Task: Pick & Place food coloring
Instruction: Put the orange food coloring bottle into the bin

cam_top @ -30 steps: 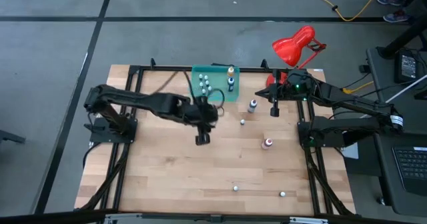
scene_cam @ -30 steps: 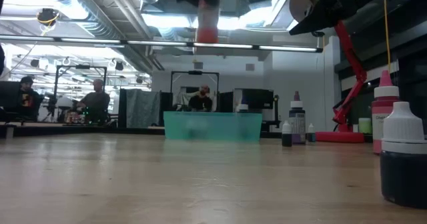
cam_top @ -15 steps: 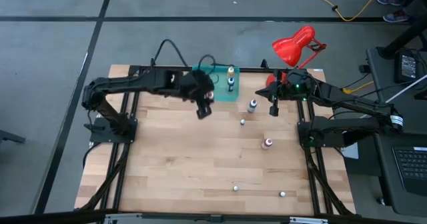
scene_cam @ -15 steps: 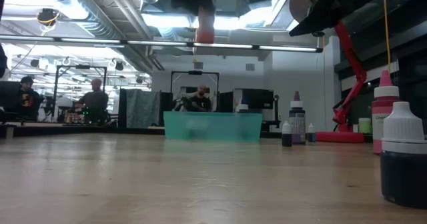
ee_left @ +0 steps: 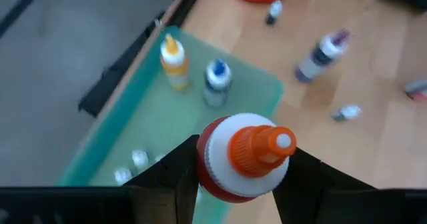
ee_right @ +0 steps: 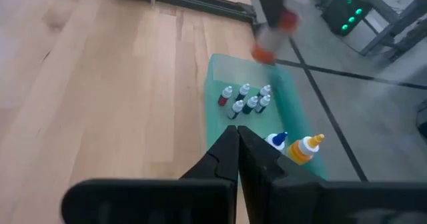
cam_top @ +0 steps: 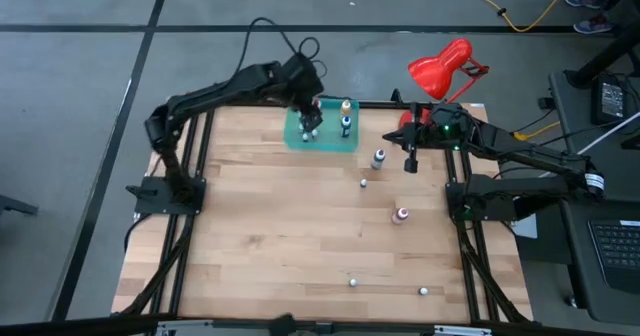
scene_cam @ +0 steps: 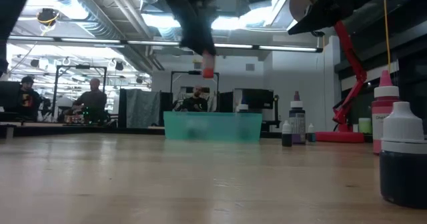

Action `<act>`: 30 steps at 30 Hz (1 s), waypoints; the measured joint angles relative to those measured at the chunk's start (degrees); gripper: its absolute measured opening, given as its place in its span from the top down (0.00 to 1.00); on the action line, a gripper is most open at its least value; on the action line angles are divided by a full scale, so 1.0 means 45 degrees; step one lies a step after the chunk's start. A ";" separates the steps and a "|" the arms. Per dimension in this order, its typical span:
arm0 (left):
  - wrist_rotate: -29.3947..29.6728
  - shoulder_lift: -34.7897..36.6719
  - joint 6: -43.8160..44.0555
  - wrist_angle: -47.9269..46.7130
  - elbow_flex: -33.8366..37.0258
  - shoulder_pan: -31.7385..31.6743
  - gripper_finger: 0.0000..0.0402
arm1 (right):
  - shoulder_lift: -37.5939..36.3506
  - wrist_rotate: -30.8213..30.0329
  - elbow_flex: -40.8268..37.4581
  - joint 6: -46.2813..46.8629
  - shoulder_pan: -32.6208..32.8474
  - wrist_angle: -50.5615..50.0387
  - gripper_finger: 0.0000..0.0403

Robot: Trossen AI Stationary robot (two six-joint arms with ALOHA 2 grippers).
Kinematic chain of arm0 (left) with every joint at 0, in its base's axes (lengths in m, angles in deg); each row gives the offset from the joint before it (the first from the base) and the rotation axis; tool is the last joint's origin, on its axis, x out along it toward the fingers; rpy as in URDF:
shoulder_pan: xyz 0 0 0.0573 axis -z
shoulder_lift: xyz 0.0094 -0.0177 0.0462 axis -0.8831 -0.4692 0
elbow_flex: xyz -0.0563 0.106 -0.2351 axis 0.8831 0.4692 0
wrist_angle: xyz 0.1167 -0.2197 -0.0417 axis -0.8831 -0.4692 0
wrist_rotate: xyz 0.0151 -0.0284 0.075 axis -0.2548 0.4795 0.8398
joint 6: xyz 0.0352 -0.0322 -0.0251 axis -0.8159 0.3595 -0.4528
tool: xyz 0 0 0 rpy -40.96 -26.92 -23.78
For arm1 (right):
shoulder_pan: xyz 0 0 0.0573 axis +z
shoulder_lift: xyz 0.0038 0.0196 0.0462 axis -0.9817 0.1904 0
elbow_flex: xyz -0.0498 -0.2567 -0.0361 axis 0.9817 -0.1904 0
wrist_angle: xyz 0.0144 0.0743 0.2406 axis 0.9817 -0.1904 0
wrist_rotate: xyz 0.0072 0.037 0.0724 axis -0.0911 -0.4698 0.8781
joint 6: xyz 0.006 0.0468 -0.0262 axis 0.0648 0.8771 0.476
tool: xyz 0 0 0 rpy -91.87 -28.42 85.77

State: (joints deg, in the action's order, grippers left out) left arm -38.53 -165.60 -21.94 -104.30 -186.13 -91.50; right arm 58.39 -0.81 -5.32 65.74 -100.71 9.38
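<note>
We see the left gripper (cam_top: pixel 309 118) up over the green tray (cam_top: pixel 333 140) at the table's far edge, its fingers clamped on a red food coloring bottle (ee_left: pixel 241 159), orange nozzle poking out ahead of them. Below it in the tray stand small bottles (ee_right: pixel 243 101) plus a yellow (ee_left: pixel 174 63) and a blue one (ee_left: pixel 216 82). The right gripper (cam_top: pixel 411 163) hangs pinched shut, empty, well above a purple-capped bottle (cam_top: pixel 379 157) on the table.
</note>
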 joint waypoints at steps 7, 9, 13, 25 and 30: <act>-0.0883 -0.2539 -0.1709 0.0061 -0.1678 -0.1108 0.63 | 0.0015 -0.0010 0.0001 -0.0033 -0.0478 0.0200 0.97; -0.1155 -0.3267 -0.2163 0.0214 -0.2207 -0.1316 0.63 | 0.0016 -0.0035 -0.0001 -0.0033 -0.0637 0.0200 0.97; -0.1507 -0.4495 -0.3076 0.0179 -0.3005 -0.1661 0.63 | 0.0019 -0.0146 -0.0002 0.0038 -0.0801 0.0200 0.97; -0.1564 -0.6092 -0.5285 0.1512 -0.3200 -0.1926 0.63 | 0.0024 -0.0224 0.0001 0.0064 -0.0811 0.0198 0.97; -0.1759 -0.6541 -0.5430 0.2092 -0.3200 -0.1887 0.63 | 0.0021 -0.0229 -0.0001 0.0069 -0.0811 0.0195 0.97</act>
State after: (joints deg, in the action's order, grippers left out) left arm -46.45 -195.04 -46.37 -94.88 -200.53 -99.99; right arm 58.48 -1.84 -5.33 66.05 -104.37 10.26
